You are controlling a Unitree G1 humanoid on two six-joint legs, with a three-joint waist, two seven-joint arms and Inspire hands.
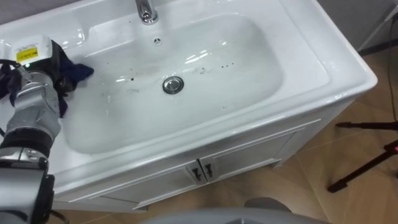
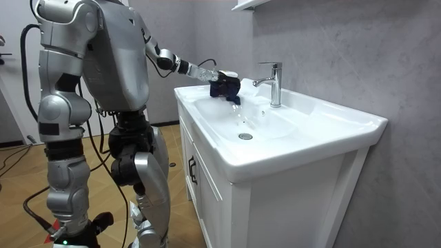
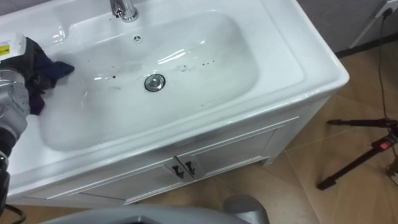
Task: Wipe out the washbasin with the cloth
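The white basin (image 1: 323, 68) lies below me, with a metal drain (image 1: 173, 84) in the middle of its bowl and a chrome faucet (image 1: 145, 11) at the back rim. Small dark specks (image 1: 227, 64) and faint smears mark the bowl's floor. My left hand (image 1: 55, 65) is at the bowl's left edge, curled round a dark blue cloth (image 1: 79, 72) that pokes out toward the bowl. In the room view the cloth (image 2: 226, 88) hangs over the basin's back left corner, close to the faucet (image 2: 274, 83). I stand right at the cabinet's front.
Under the basin is a white cabinet with two doors and small dark handles (image 1: 202, 169). Black tripod legs (image 1: 367, 168) spread over the wooden floor to my right. A grey wall rises behind the faucet.
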